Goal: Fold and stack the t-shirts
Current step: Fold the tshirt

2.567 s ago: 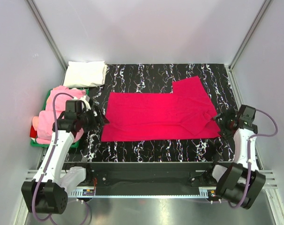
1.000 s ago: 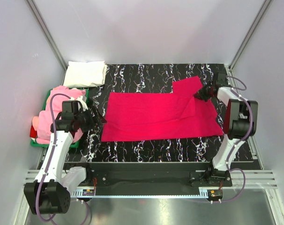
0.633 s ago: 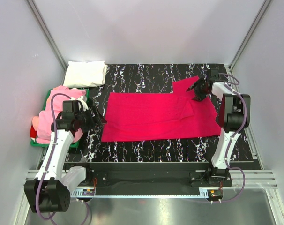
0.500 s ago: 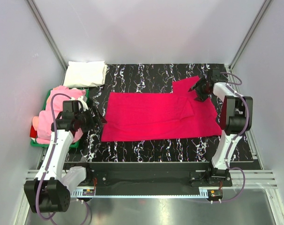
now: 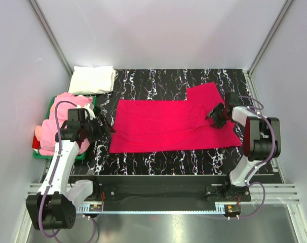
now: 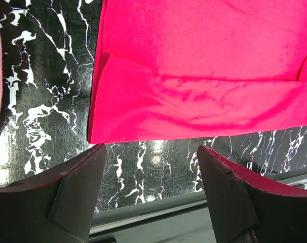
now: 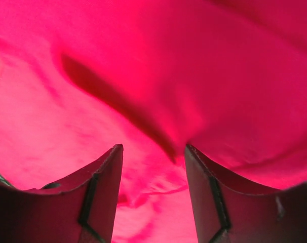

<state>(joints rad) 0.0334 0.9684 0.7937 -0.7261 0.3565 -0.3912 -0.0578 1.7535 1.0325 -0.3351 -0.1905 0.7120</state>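
Note:
The crimson-red t-shirt (image 5: pixel 163 124) lies spread flat on the black marbled table, with one sleeve (image 5: pixel 204 95) sticking out at the back right. My right gripper (image 5: pixel 213 116) is low over the shirt's right part; in the right wrist view it (image 7: pixel 152 149) is open, with red cloth and a raised fold (image 7: pixel 118 104) just beyond the fingertips and nothing clamped. My left gripper (image 5: pixel 106 129) is open and empty beside the shirt's left edge; the left wrist view shows it (image 6: pixel 151 152) above bare table just in front of the shirt's near left corner (image 6: pixel 100 136).
A pile of light pink t-shirts (image 5: pixel 56 124) fills the green tray (image 5: pixel 42 155) at the left edge. A folded white t-shirt (image 5: pixel 92 79) lies at the back left corner. The table's metal front rail (image 6: pixel 158 210) runs well in front of the left gripper.
My right gripper has come from the back-right sleeve toward the near side and now sits over the shirt's right part. The left arm has not moved.

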